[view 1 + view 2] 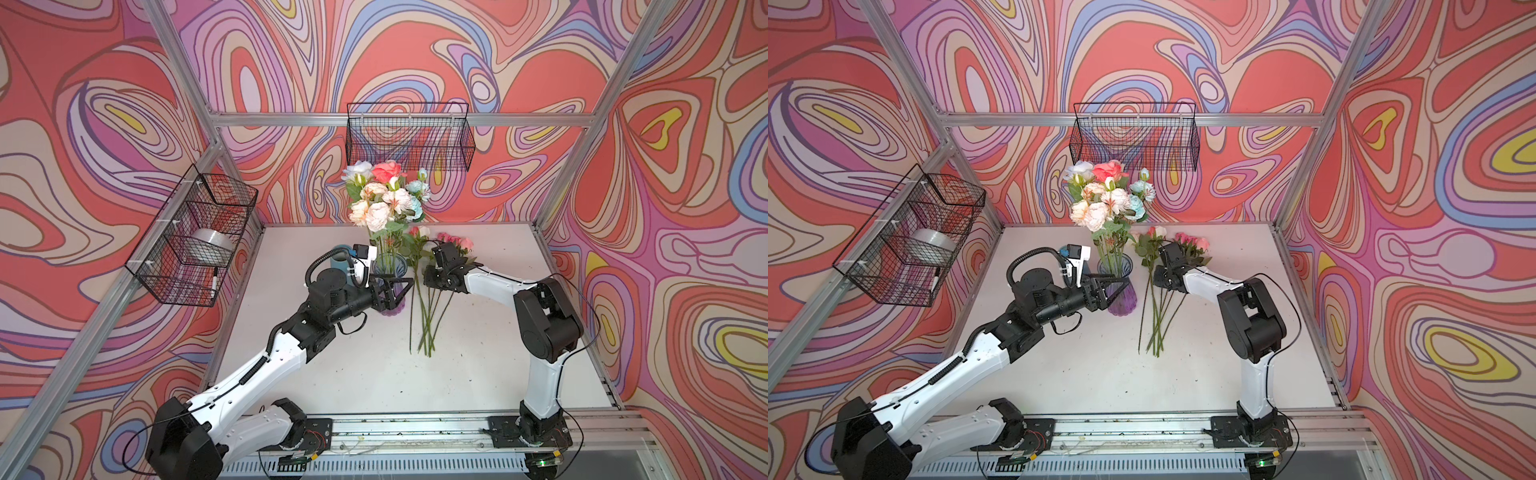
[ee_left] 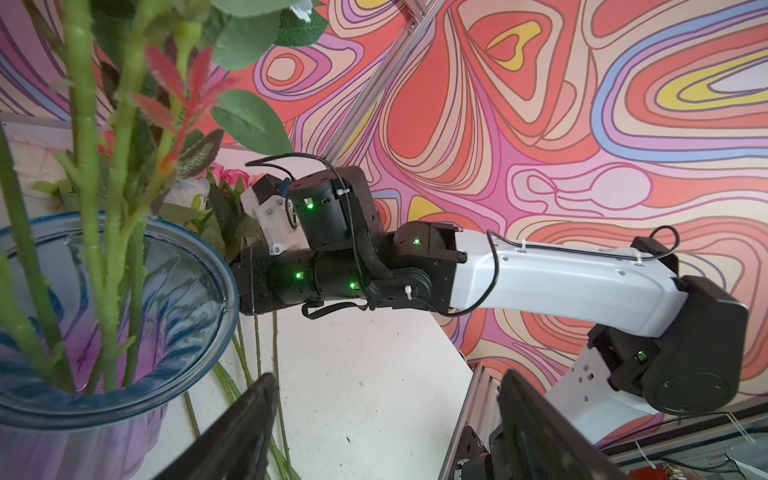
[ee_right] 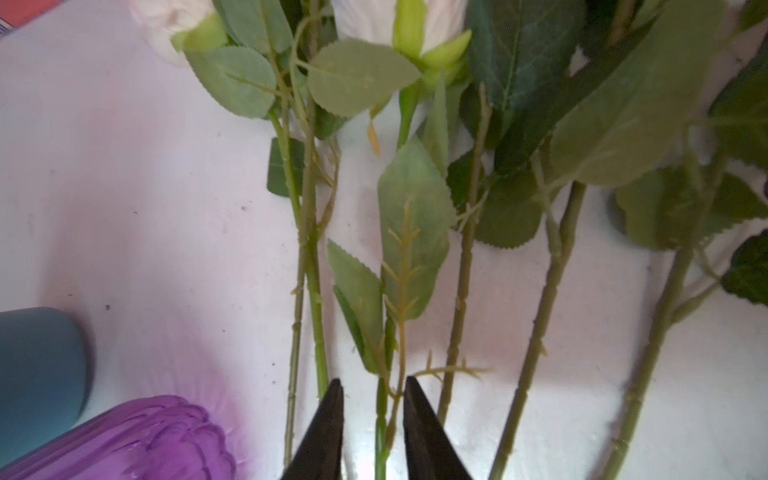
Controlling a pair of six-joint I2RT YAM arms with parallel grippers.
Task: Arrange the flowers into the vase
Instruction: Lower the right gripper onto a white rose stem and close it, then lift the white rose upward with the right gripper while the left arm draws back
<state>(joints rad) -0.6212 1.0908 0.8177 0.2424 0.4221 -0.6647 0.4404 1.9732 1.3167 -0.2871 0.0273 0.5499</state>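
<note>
On the white table (image 1: 374, 374), your right claw (image 3: 372, 379) is hanging low over the loose flowers (image 1: 457, 242) that are lying flat just beside the vase (image 1: 399, 266). Its two black fingers (image 3: 324, 432) are standing only a little way apart. One thin green stem (image 3: 380, 419) is sitting in the gap between them, with a bit of room showing on each side, so the claw is not squeezing it. You cannot tell from the wrist view if a finger is touching that stem. More stems and green leaves (image 3: 415, 232) are lying on both sides of the claw, and white buds (image 3: 166, 20) are peeking in past them.

Your left claw (image 2: 388, 376) is standing wide open and is holding nothing. The vase is sitting just beside one of its fingers (image 2: 245, 428), outside the gap. In both top views that claw is reaching in at the side of the vase, high up near its blue rim.

The vase is standing upright near the middle of the table, blue at the rim and purple below. A big bunch of flowers (image 1: 386, 195) is already standing in it, pink, coral, cream, white and light blue, with the heads rising high above the rim. A blue cup (image 3: 37, 365) is standing near the vase.
</note>
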